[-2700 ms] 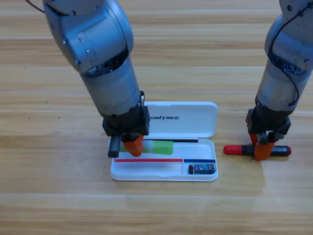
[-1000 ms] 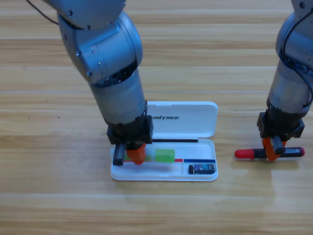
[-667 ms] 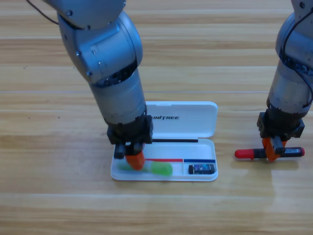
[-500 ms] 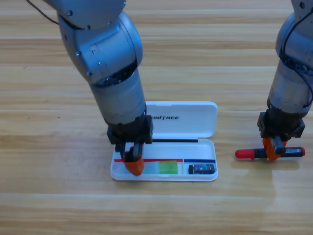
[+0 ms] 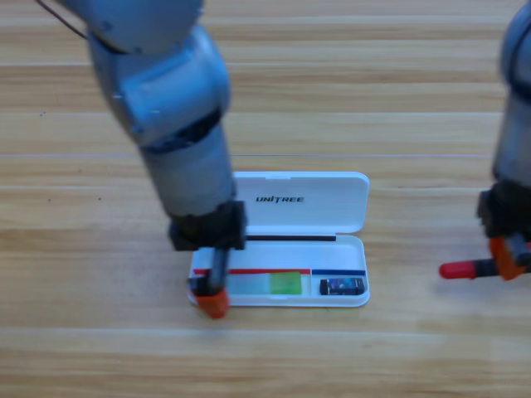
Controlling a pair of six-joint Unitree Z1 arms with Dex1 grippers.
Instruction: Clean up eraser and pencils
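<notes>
The left gripper (image 5: 212,297) is being pointed down at the near left corner of the white case (image 5: 279,240), and that corner is being hidden by it. Only one orange tip is being shown clearly beneath the black body, so whether its jaws are wide or narrow cannot be told.

Just to its right, the green pencil (image 5: 267,284) is being seen lying flat in the long near compartment of the case. Its left part is pale and translucent, its right end a bright green, and its left tip is being covered by the gripper. To the right of it, in the small near right compartment, the eraser (image 5: 342,287) is being seen as a small black block with pale markings too small to be read. The case is lying open on the wooden counter (image 5: 99,348), its lid folded away to the far side.

Well apart to the right, the red pencil (image 5: 465,269) is being held by the right gripper (image 5: 508,259), whose jaws are closed around it. Its red left end and a short stretch of its black body are being shown; the rest is being hidden behind the gripper or cut off by the right edge.
</notes>
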